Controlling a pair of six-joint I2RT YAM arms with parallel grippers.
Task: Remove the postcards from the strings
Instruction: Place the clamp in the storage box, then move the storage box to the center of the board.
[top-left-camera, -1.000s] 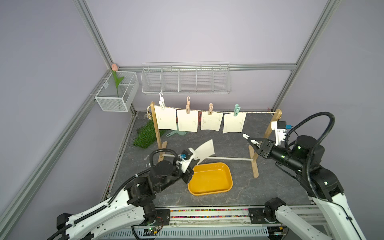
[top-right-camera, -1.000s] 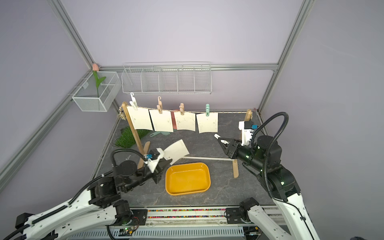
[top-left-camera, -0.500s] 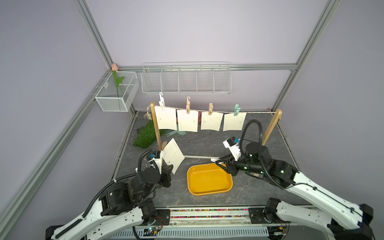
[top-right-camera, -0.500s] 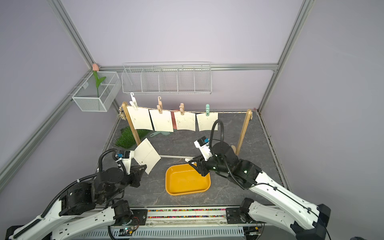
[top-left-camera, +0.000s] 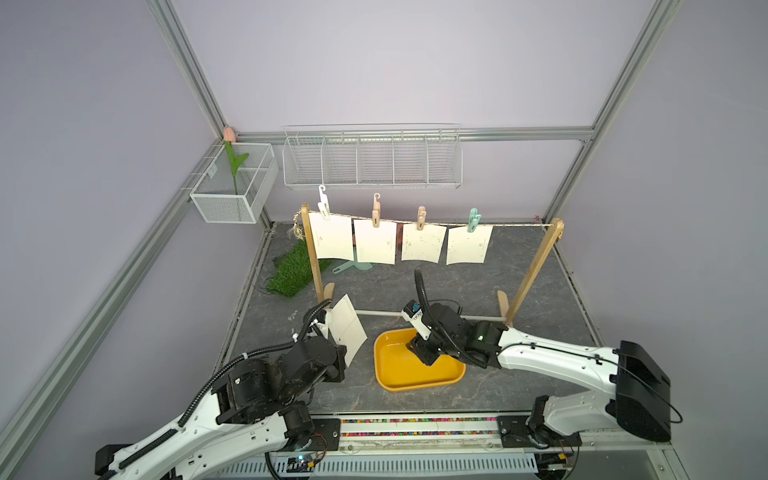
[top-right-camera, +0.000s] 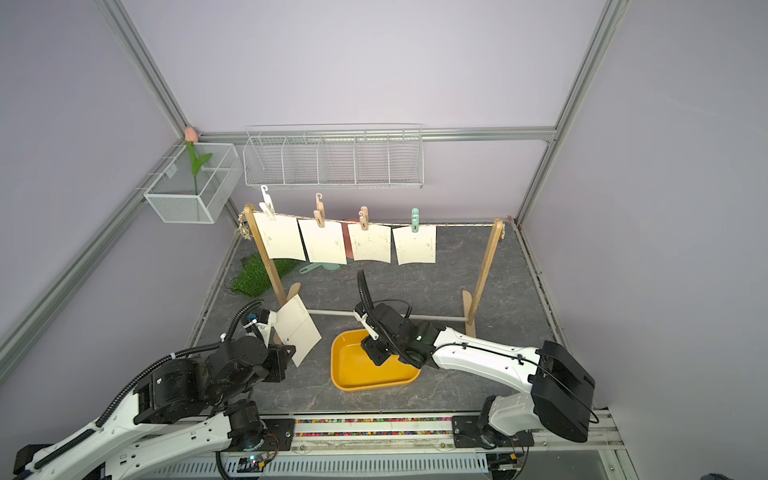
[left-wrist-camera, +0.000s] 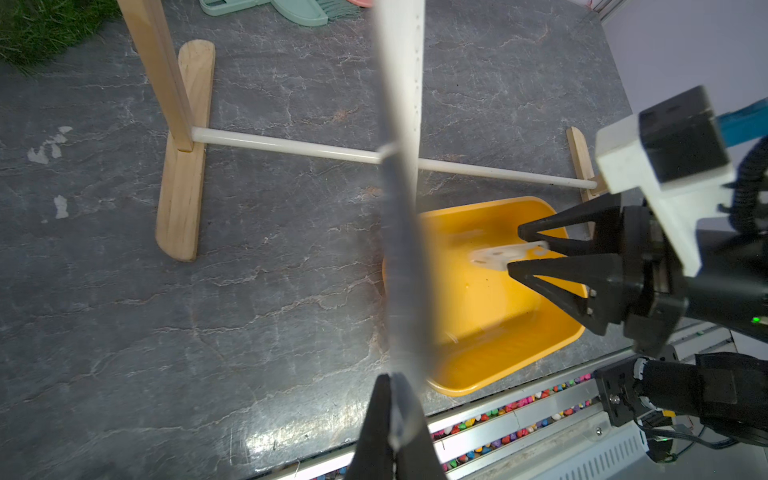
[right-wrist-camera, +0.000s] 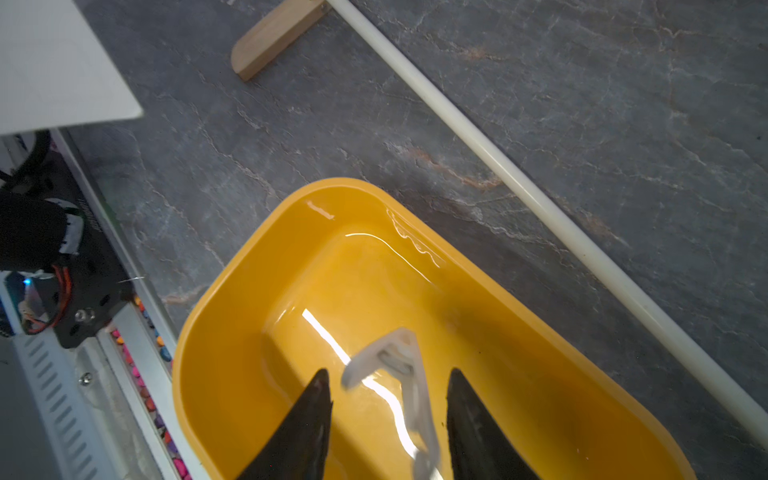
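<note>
Several cream postcards (top-left-camera: 375, 242) (top-right-camera: 323, 246) hang by pegs from the thin string (top-left-camera: 515, 225) across the wooden frame. My left gripper (left-wrist-camera: 392, 382) is shut on the lower edge of one more postcard (top-left-camera: 347, 328) (top-right-camera: 297, 330), held upright beside the left post's foot and seen edge-on as a postcard (left-wrist-camera: 401, 208) in the left wrist view. My right gripper (right-wrist-camera: 388, 382) (left-wrist-camera: 517, 249) hangs open over the yellow tray (top-left-camera: 415, 380) (right-wrist-camera: 257, 291). A blurred white peg (right-wrist-camera: 399, 374) (left-wrist-camera: 503, 257) lies loose between its fingers, touching neither.
The frame's posts (top-left-camera: 312, 257) (top-left-camera: 534, 266) and white floor rod (top-left-camera: 382, 312) stand just behind the tray. A green grass mat (top-left-camera: 291, 270) and a teal brush (top-left-camera: 353, 266) lie at the back left. Wire baskets (top-left-camera: 372, 158) (top-left-camera: 235, 187) hang on the walls.
The right arm swung from the right post to above the tray and its jaws opened, freeing the white peg. The left gripper pulled its postcard back left, toward the post's foot.
</note>
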